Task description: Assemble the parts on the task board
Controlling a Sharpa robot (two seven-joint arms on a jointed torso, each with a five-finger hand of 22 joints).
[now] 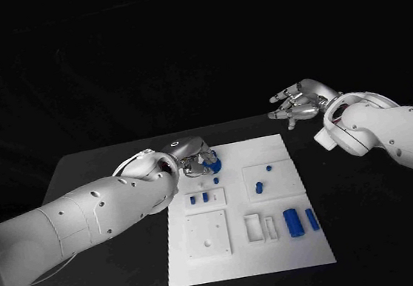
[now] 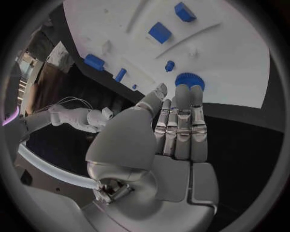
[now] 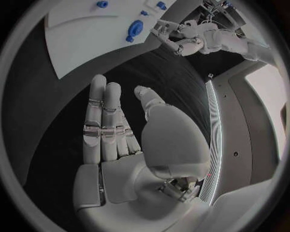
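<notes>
— How many blue parts do you count on the task board (image 1: pixel 250 255)?

— Roughly nine in the head view (the smallest ones blur together). From the left: two short pegs (image 1: pixel 198 198) side by side, a tiny one above them, a slanted oblong piece (image 1: pixel 260 187), then two smooth cylinders (image 1: pixel 301 222) lying near the front edge.

— And the ridged one?

— A round gear (image 2: pixel 190 80), toothed at its rim, lies at the board's far left corner. The left hand (image 1: pixel 194 157) reaches down over it, fingers straight and close together, tips touching it.

— The other hand?

— One right hand (image 1: pixel 298 103), just beyond the far right corner of the flat white board above the matte black table (image 1: pixel 103 169), fingers spread, holding nothing.
</notes>
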